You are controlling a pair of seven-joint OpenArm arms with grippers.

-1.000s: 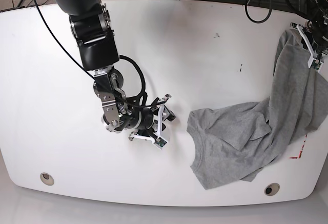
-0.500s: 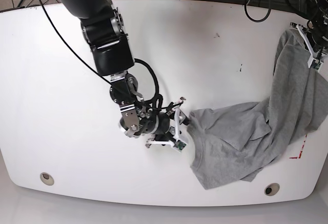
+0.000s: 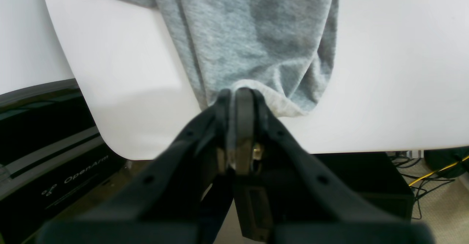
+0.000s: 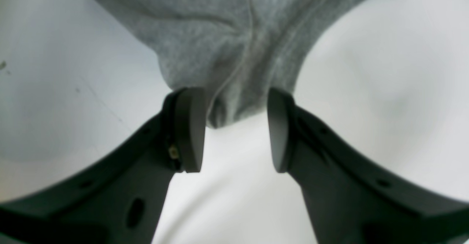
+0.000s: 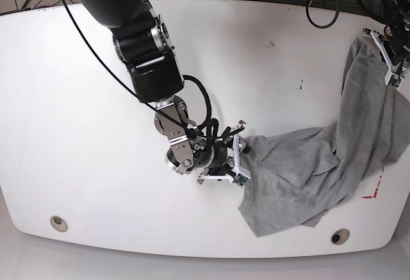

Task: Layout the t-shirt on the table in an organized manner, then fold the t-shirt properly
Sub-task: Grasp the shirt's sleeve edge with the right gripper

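Observation:
The grey t-shirt (image 5: 307, 171) lies crumpled on the right side of the white table (image 5: 77, 100), and one end is pulled up toward the far right edge. There my left gripper (image 5: 388, 59) is shut on a bunched edge of the t-shirt (image 3: 253, 28); in the left wrist view the left gripper (image 3: 238, 95) pinches the fabric tight. My right gripper (image 5: 239, 158) is at the shirt's left edge. In the right wrist view the right gripper (image 4: 234, 104) is open, with a corner of the t-shirt (image 4: 227, 35) between its fingers (image 4: 188, 126) above the table (image 4: 384, 90).
Two round grommet holes (image 5: 58, 223) (image 5: 339, 236) sit near the front edge. A red mark (image 5: 371, 195) shows by the shirt's right side. Cables (image 5: 320, 4) hang behind the table. A black OpenArm base (image 3: 55, 170) stands below the table's corner.
My right arm has swept to the right across the table, and its open jaws now straddle the shirt's left corner. The left gripper stays at the far right edge with the shirt.

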